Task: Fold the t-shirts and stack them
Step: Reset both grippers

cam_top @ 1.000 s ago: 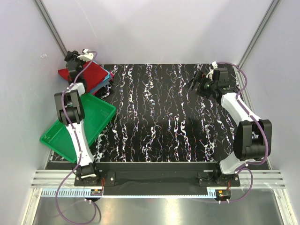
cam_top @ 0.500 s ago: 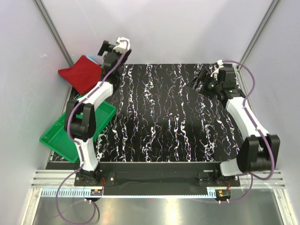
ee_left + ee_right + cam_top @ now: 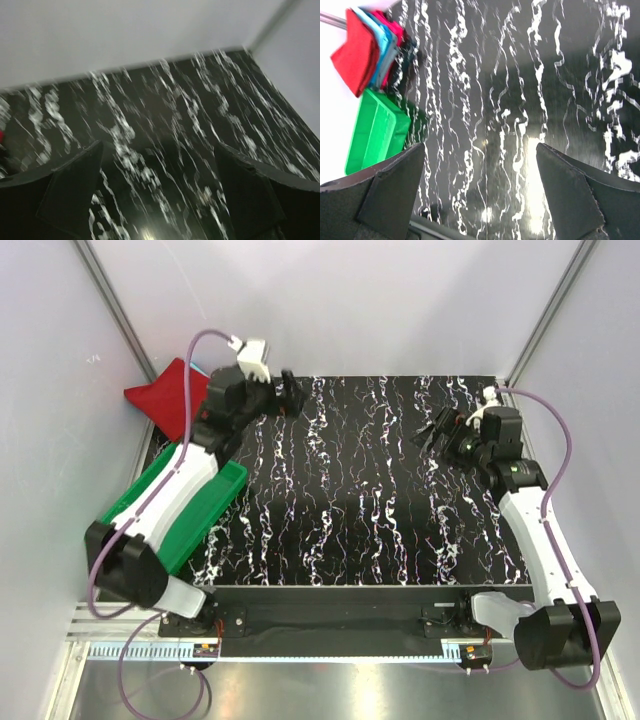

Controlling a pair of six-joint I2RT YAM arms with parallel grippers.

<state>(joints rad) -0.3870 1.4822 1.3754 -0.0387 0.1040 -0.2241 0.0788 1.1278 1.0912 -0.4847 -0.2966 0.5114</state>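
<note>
A folded dark red t-shirt (image 3: 170, 397) lies at the table's far left corner, partly behind my left arm. In the right wrist view the stack shows the red shirt (image 3: 354, 52) on top of a cyan-blue shirt (image 3: 381, 49), with more red cloth under it. My left gripper (image 3: 290, 395) is open and empty over the far left of the black marbled table, to the right of the stack. My right gripper (image 3: 432, 430) is open and empty over the table's far right. Only bare table shows between both grippers' fingers.
A green plastic tray (image 3: 215, 495) sits at the left edge, overhanging the table, with my left arm stretched over it; it also shows in the right wrist view (image 3: 372, 130). White walls close in the back and sides. The black marbled table (image 3: 350, 500) fills the middle.
My left arm has swung from the red shirt at the far left corner rightward over the table. My right arm has drawn back a little to the right.
</note>
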